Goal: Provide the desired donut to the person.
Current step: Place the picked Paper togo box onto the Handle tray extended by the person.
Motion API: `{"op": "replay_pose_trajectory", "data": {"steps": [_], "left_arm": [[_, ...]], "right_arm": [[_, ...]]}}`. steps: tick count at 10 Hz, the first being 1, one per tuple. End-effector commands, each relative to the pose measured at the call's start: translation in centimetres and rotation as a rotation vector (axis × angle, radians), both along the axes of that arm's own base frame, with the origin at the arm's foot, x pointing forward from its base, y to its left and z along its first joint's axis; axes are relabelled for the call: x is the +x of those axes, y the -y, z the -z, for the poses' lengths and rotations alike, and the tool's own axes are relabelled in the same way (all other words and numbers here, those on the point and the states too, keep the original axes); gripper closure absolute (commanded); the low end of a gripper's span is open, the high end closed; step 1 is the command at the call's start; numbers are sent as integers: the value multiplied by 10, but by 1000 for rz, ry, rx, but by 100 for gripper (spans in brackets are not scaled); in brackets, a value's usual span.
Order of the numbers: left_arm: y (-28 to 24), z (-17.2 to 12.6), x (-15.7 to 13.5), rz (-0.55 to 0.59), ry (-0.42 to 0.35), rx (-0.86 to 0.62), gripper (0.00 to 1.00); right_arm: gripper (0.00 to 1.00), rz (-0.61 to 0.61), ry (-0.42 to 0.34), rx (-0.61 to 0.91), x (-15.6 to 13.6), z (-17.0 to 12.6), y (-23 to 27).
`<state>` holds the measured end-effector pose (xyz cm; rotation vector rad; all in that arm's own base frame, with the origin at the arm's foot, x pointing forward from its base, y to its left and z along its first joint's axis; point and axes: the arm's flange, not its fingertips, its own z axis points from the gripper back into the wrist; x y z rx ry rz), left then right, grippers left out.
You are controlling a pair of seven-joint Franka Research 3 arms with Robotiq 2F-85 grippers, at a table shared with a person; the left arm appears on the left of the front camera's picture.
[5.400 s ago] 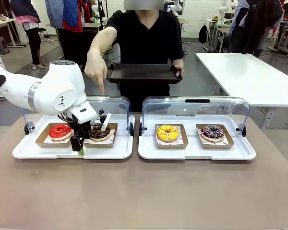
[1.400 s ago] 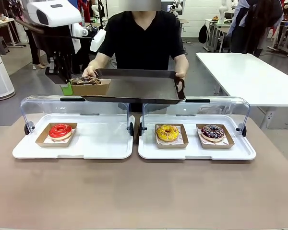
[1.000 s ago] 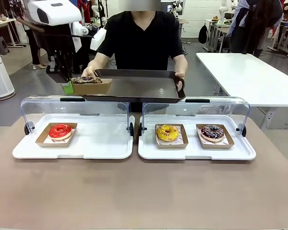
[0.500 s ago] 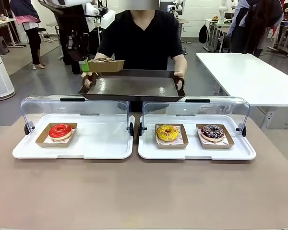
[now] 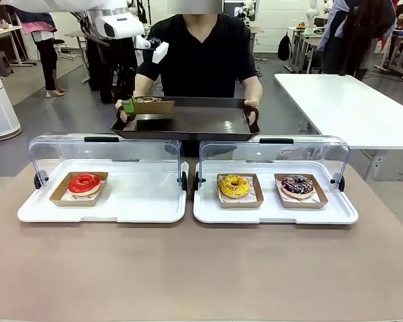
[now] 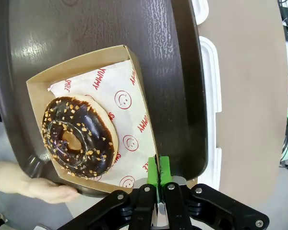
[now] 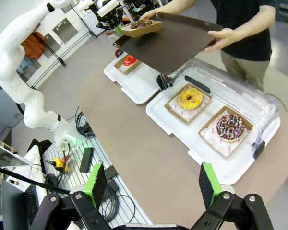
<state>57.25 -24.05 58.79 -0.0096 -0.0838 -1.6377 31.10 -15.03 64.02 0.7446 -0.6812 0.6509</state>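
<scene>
At the left end of the person's (image 5: 201, 57) dark tray (image 5: 195, 122), brought lower than a moment ago and still held just above it: chocolate donut (image 6: 93, 129) in its paper box (image 6: 77, 67). Left gripper (image 6: 158, 172) clenched on the box rim; probably only setting down and letting go left. Right gripper (image 7: 152, 184) released, idle. Person's hand (image 6: 33, 182) at the tray corner, just beside the box. Red donut (image 5: 84, 182), yellow donut (image 5: 234, 185) and sprinkled donut (image 5: 297, 184) below, not in the way.

Left end effector (image 5: 127, 106) high, far forward, clamped; right end effector (image 7: 152, 184) spread wide.

boxed donut (image 5: 150, 103) held over tray's (image 5: 195, 125) left end; nearer, on table (image 5: 188, 268): left case (image 5: 144, 204) w/ 1 donut (image 5: 84, 182), right case (image 5: 269, 213) w/ 2.
</scene>
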Motion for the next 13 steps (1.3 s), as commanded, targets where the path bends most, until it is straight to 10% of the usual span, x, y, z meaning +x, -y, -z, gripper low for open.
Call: {"op": "replay_pose_trajectory", "data": {"steps": [1, 5, 6, 7, 8, 9, 10, 13], "left_arm": [[6, -3, 7, 31, -5, 5, 99], [5, 12, 12, 59, -36, 10, 99], [5, 11, 12, 61, -37, 14, 39], [4, 10, 11, 61, -36, 15, 39], [4, 10, 9, 61, -33, 14, 0], [4, 8, 10, 61, -35, 15, 36], [4, 7, 11, 63, -36, 17, 0], [4, 6, 10, 61, -38, 20, 0]], "right_arm": [[0, -9, 5, 12, 0, 0, -1], [0, -9, 5, 12, 0, 0, -1], [0, -9, 5, 12, 0, 0, -1], [0, -9, 5, 12, 0, 0, -1], [0, -9, 5, 12, 0, 0, -1], [0, -9, 5, 12, 0, 0, -1], [0, -9, 5, 12, 0, 0, -1], [0, -9, 5, 12, 0, 0, -1]]}}
